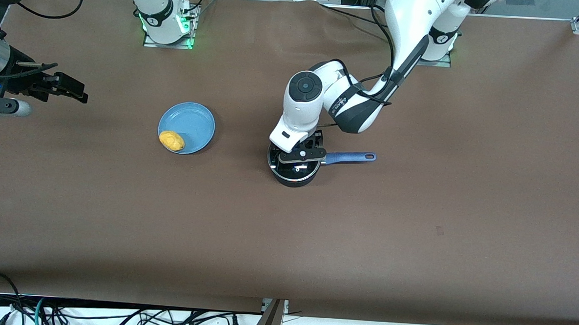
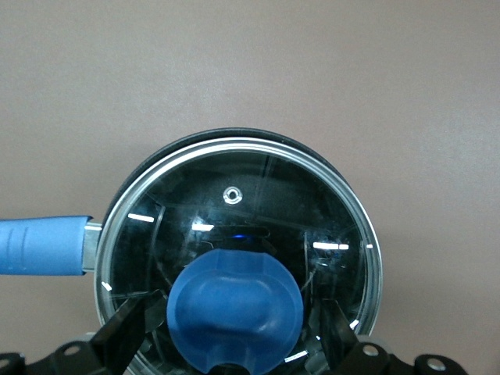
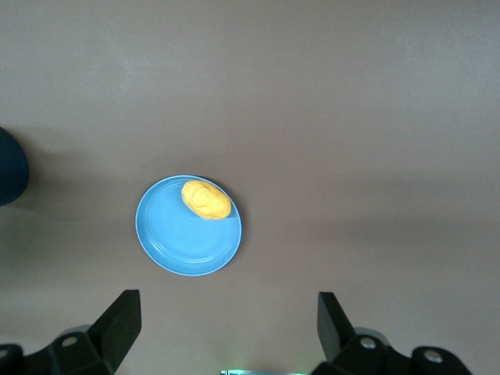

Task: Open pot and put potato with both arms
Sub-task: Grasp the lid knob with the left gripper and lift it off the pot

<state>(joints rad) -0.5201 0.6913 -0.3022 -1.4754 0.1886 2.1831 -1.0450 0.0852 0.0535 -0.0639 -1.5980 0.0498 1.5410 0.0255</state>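
Observation:
The black pot [image 1: 294, 176] stands mid-table with its glass lid [image 2: 234, 195] on and its blue handle [image 1: 351, 158] pointing toward the left arm's end. My left gripper [image 1: 299, 158] is low over the lid, open [image 2: 234, 328], with its fingers [image 2: 129, 332] on either side of the blue knob [image 2: 234, 305] and a small gap on each side. The yellow potato [image 1: 171, 141] lies on the light-blue plate [image 1: 193, 119], toward the right arm's end. My right gripper [image 1: 60, 88] hangs open and empty [image 3: 226, 316] above the table at the right arm's end; its wrist view shows the potato [image 3: 206, 200].
The plate [image 3: 187, 250] holds only the potato, at its rim nearer the front camera. The brown table top [image 1: 413, 226] is bare around the pot and the plate. Cables lie beneath the table's near edge.

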